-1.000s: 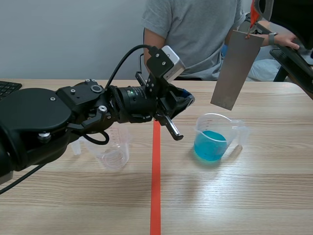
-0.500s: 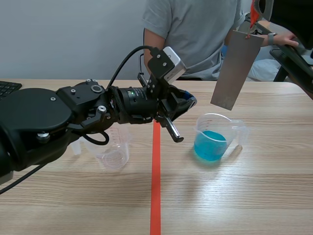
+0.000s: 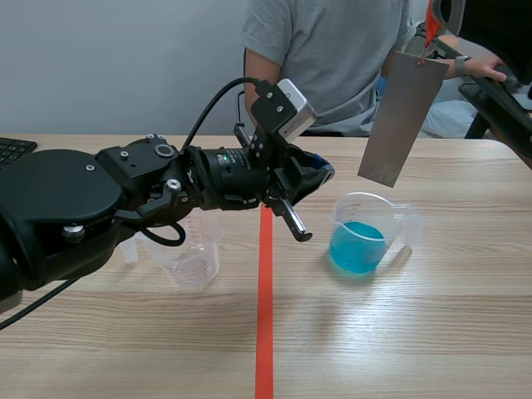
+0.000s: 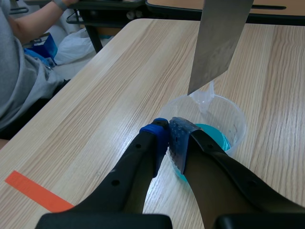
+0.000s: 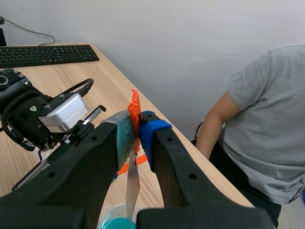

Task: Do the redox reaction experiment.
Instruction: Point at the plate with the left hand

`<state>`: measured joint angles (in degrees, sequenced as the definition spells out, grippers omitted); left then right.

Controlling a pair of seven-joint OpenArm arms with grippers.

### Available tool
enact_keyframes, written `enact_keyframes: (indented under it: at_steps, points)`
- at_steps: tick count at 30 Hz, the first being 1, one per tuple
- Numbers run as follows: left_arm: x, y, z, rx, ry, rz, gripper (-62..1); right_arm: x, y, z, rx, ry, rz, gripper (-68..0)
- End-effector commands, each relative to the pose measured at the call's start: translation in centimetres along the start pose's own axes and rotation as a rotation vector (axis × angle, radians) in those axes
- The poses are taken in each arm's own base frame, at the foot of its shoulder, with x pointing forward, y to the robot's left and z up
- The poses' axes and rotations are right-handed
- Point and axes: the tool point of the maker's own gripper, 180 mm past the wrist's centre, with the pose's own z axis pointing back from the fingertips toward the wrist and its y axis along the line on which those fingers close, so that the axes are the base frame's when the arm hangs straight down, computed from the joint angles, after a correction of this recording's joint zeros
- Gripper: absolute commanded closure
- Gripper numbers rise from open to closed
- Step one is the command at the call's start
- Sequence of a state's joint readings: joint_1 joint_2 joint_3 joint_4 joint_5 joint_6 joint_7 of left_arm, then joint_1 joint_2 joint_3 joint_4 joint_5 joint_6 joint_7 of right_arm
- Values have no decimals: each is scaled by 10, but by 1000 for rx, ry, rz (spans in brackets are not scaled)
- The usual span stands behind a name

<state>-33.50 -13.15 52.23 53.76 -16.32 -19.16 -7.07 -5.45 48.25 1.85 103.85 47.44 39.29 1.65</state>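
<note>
clamping flat grey metal plate (image 3: 403, 116), right claw (image 5: 136, 130) hangs it above clear beaker w/ blue liquid (image 3: 366, 234) for dipping; left claw (image 4: 167, 140) closed, empty.

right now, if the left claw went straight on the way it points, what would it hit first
Most likely the beaker, at its near wall: the shut left claw points straight at it. The plate seems to hang above that line, though depth is unclear.

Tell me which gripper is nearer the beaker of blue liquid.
Left. The left gripper sits shut just beside the beaker rim; the right gripper is high above it, holding the metal plate over it.
</note>
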Motion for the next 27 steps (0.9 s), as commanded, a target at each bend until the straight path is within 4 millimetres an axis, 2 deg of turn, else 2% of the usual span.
enact_keyframes:
  at_steps: [1, 12, 17, 21, 27]
  points:
    - [20, -1, -6, -8, -54, -9, -47, 11, -4, 0, -5, -36, 13, -15]
    - [18, -1, -5, -8, -52, -7, -47, 11, -4, 0, -5, -36, 13, -15]
    - [15, 6, 7, 4, -45, -25, -47, 11, -4, 0, -5, -36, 13, -15]
    - [12, 13, 34, 25, -54, -24, -47, 11, -4, 0, -5, -35, 13, -15]
    - [7, 27, 97, 95, -48, -24, -47, 11, -4, 0, -5, -35, 13, -15]
